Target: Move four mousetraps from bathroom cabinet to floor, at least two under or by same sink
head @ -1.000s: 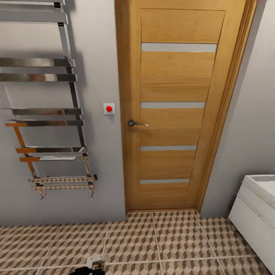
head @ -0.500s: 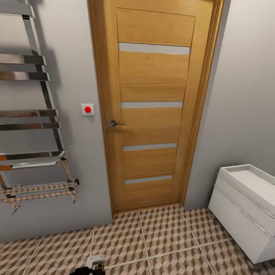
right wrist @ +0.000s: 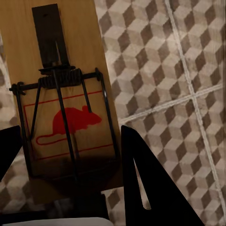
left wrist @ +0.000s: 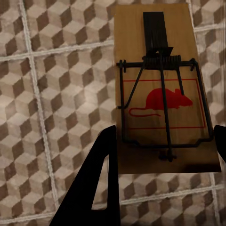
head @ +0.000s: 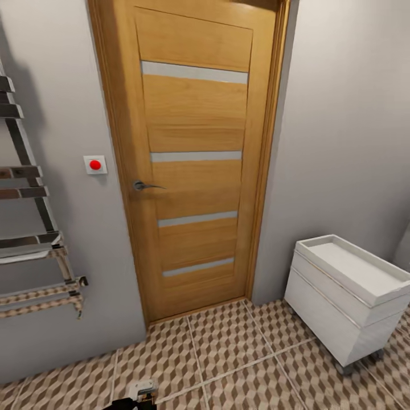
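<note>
The mousetraps are in our pincers, one per arm. In the left wrist view a mousetrap [left wrist: 162, 89] sits between the dark fingers of the left pincer [left wrist: 162, 157], gripped across its short edge, its long axis running straight out from the fingers over the bathroom floor [left wrist: 61, 94]. In the right wrist view the second mousetrap [right wrist: 61, 94] is clamped the same way by the right pincer [right wrist: 70, 160], again pointing lengthwise away from the fingers, with the cube-patterned tiles [right wrist: 179, 70] beneath. So both pincers are closed on a trap, neither one free.

From the head view we face a wooden door [head: 191, 159] with a red wall button [head: 95, 164] and a chrome towel rail [head: 34, 250] to its left. To the right, near the corner, stands a white unit on small feet [head: 341, 296]; we see no tap from here, so we cannot tell whether it is the sink. What matters next, we judge, is that this unit lies to our right, nearer the right arm, so that trap would reach the floor beside it first.
</note>
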Controlling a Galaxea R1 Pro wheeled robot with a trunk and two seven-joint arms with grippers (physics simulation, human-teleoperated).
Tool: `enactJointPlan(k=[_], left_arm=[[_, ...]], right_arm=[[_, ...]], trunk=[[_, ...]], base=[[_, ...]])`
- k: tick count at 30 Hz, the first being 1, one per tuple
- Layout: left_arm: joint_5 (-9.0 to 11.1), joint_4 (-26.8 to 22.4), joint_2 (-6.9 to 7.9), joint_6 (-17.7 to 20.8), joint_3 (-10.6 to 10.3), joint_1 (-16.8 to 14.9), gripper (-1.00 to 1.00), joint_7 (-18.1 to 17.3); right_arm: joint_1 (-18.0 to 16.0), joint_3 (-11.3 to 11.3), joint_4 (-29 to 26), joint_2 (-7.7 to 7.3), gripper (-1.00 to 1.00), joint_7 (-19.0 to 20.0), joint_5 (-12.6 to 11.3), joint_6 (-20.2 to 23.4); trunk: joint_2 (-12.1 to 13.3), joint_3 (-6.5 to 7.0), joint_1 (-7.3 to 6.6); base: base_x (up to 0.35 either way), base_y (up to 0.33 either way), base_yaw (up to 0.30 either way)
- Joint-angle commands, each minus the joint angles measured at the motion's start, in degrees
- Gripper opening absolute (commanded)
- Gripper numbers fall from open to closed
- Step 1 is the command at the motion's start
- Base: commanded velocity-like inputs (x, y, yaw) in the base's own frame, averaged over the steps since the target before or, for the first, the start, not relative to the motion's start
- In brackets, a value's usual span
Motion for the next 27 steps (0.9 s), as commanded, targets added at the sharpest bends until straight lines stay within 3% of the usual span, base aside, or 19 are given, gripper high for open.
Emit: enactJointPlan(k=[1, 27], left_arm=[[0.4, 0.0, -0.01, 0.2, 0.0, 0.0, -1.0, 0.3], [0.5, 0.0, -0.02, 0.2, 0.0, 0.0, -1.0, 0.3]], right_arm=[[-0.1, 0.5, 0.0, 0.02, -1.0, 0.0, -0.6, 0.1], [-0.1, 0.5, 0.1, 0.02, -1.0, 0.0, -0.6, 0.1]], trunk=[[0.0, -0.06, -0.01], [0.0, -0.06, -0.01]], base=[[0.0, 0.0, -0.29], [0.0, 0.0, -0.29]])
